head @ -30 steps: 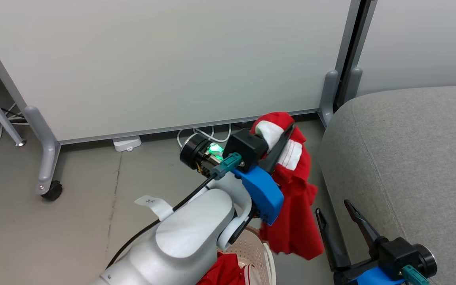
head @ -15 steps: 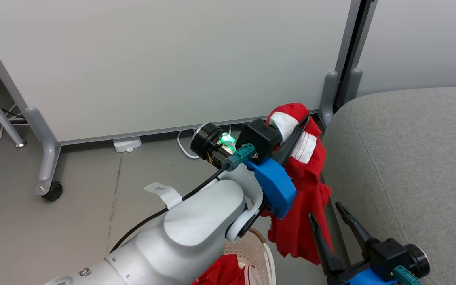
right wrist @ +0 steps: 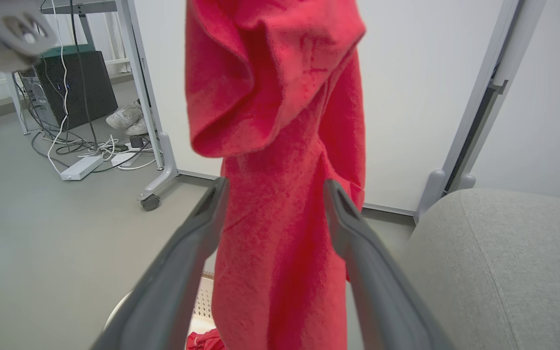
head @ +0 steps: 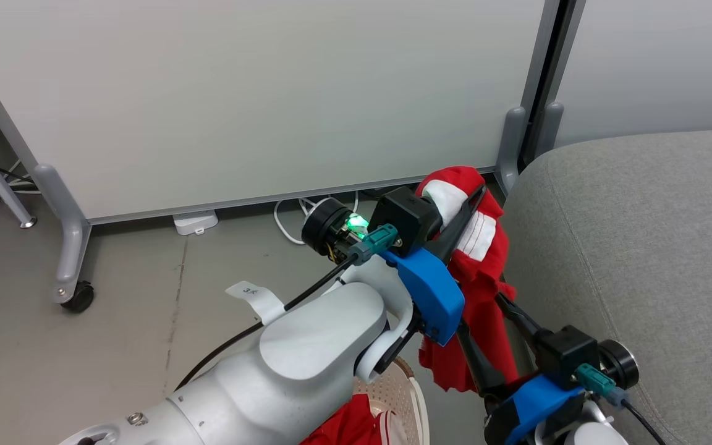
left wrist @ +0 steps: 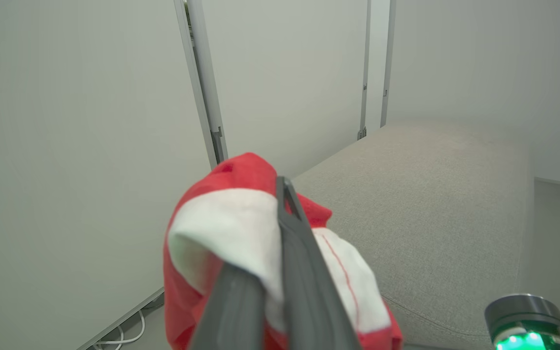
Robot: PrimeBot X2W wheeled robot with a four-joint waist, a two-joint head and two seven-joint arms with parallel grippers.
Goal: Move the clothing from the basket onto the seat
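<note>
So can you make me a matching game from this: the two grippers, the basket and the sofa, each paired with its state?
Things:
1 left gripper
2 right gripper
3 basket
4 sofa

States:
A grey, no clothing lying on the part in view
B open, one finger either side of the red garment
C shut on the red garment
D has other red clothing in it

Pairs: 1-C, 2-B, 3-D, 4-A

Red garment point(head: 486, 281) with white trim is seen hanging limp just beside grey seat point(head: 640, 247); more red clothing point(head: 347, 426) is bunched in perforated cream basket point(head: 393, 389).
</note>
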